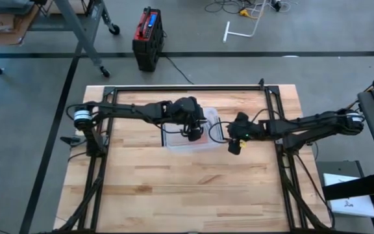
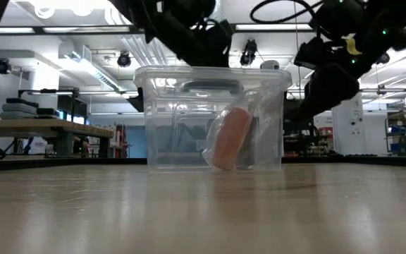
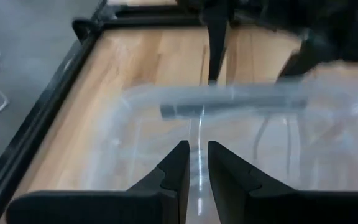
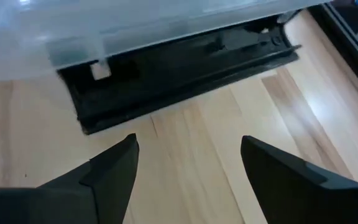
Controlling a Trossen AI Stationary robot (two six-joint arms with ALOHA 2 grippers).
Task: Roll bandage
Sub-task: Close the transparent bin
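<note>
One peach bandage roll [image 2: 230, 138], tilted

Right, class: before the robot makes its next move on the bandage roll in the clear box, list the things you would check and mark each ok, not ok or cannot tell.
1. Bandage roll is inside the clear box, leaning, not flat: ok.
2. Box stands level on the table: ok.
3. Left hand is over the box, nearly shut, nothing seen between its fingers: ok.
4. Left hand lined up with the roll: cannot tell; the roll does not show in its wrist view.
5. Right hand is open beside the box, holding nothing: ok.
6. Right hand clear of the box wall: cannot tell.
</note>
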